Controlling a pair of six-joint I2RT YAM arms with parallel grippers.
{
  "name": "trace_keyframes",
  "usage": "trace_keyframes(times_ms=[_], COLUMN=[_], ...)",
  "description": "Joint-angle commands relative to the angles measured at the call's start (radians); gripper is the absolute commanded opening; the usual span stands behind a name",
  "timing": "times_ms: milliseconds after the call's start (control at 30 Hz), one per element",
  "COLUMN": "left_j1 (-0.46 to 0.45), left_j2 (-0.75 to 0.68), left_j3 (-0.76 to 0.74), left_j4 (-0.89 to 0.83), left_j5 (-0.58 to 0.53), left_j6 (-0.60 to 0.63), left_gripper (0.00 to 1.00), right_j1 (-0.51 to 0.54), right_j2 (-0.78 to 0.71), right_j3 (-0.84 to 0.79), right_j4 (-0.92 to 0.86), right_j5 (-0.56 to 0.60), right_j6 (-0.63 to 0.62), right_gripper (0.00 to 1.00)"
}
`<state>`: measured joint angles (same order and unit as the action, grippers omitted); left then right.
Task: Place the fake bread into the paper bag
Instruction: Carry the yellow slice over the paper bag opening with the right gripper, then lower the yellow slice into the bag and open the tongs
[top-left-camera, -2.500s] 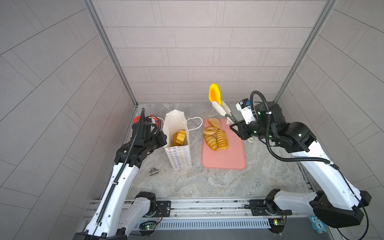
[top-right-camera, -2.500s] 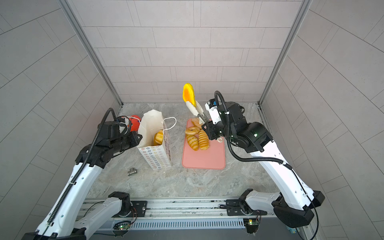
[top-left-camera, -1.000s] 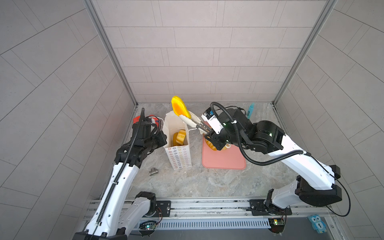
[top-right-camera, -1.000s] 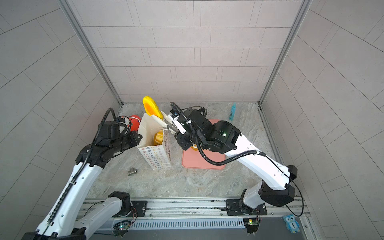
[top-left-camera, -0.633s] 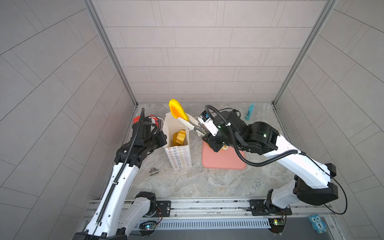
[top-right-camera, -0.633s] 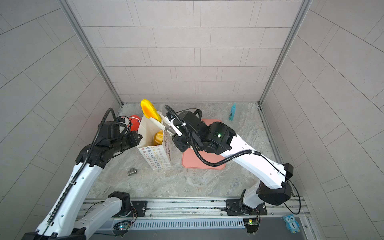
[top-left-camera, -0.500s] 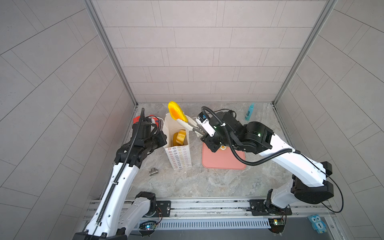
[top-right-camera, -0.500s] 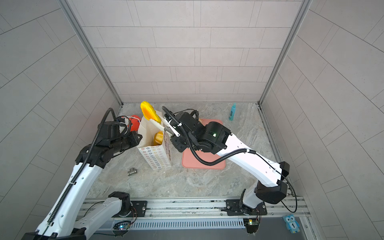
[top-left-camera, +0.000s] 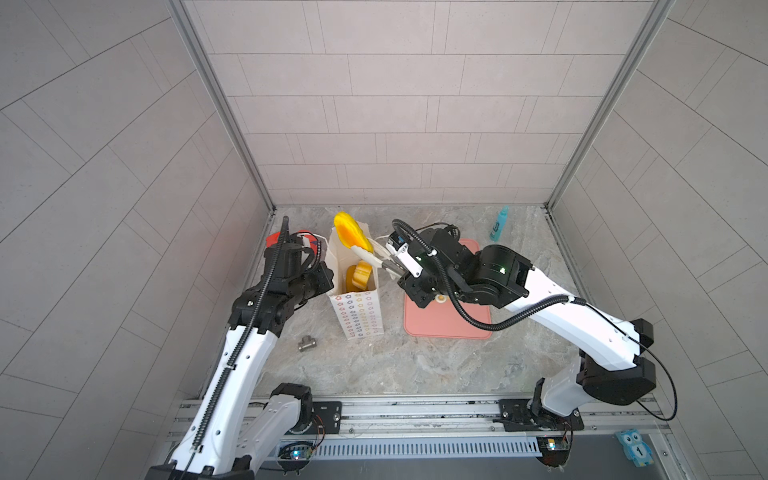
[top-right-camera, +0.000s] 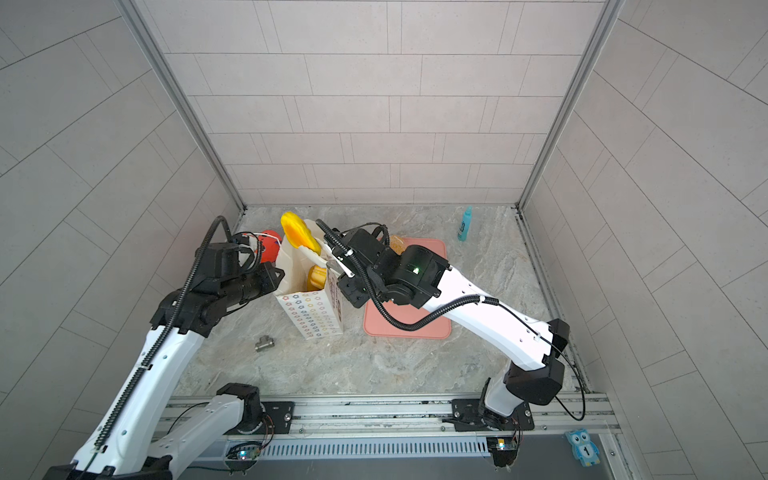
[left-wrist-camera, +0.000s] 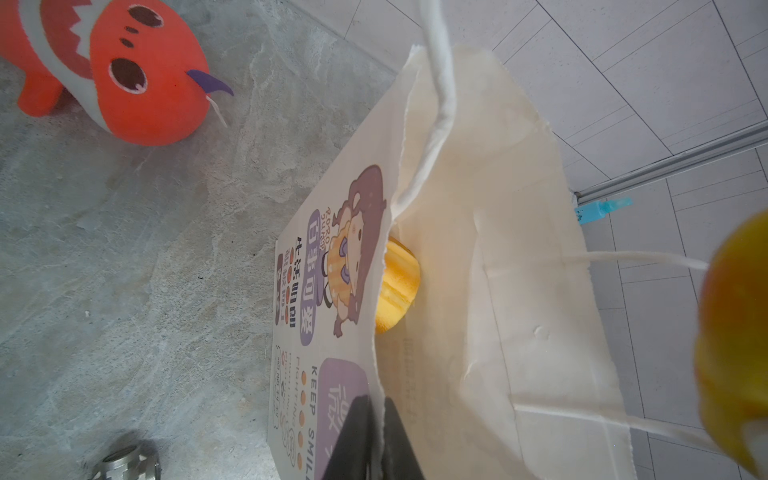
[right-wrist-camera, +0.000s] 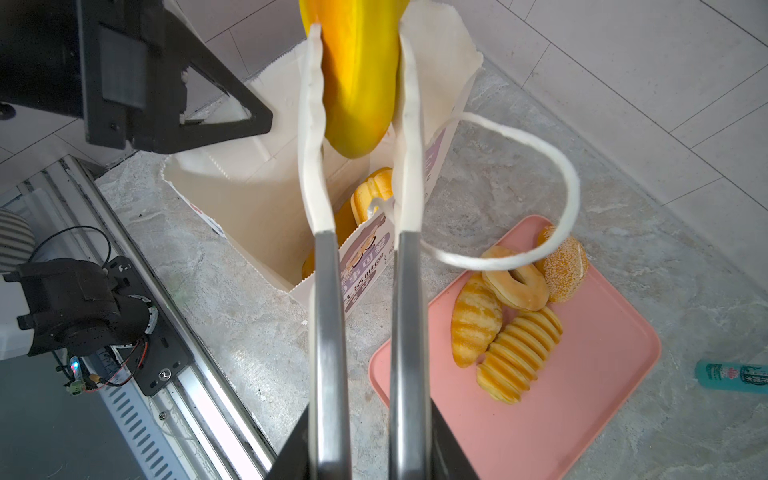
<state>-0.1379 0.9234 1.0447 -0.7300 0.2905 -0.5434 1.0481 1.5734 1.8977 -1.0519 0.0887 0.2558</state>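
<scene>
Right gripper (right-wrist-camera: 370, 453) clamped on tongs (right-wrist-camera: 328, 311). The tongs squeeze the bun (top-left-camera: 351, 235), left of centre in a top view, over the bag (top-left-camera: 359, 316) mouth near its far rim. Left gripper (left-wrist-camera: 376, 436) is pinched shut on the bag wall. Risks: if released now, the bun may clip the rim and drop outside; tongs may snag the handle (right-wrist-camera: 571, 187).

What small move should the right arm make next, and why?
Probably lower the orange-yellow glossy toy bun straight down: the white-tipped metal tongs hold it above the open mouth of the tall white paper bag, whose rim the left gripper pinches.
</scene>
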Motion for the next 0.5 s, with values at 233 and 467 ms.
trace_keyframes(times_ms=[233, 467], left_j1=[-0.003, -0.002], left_j2=[-0.016, -0.018], left_j3=[0.004, 0.003], left_j4=[0.009, 0.009], left_j5=[-0.003, -0.004], left_j6=[-0.003, -0.003], left_gripper=[0.12, 0.12], right_j1=[0.013, 0.015], right_j2=[0.009, 0.004], right_j3=[-0.005, -0.006], right_j4=[0.027, 0.028], right_j5=[0.012, 0.015], right_j6=[0.006, 0.005], right_gripper=[0.37, 0.38])
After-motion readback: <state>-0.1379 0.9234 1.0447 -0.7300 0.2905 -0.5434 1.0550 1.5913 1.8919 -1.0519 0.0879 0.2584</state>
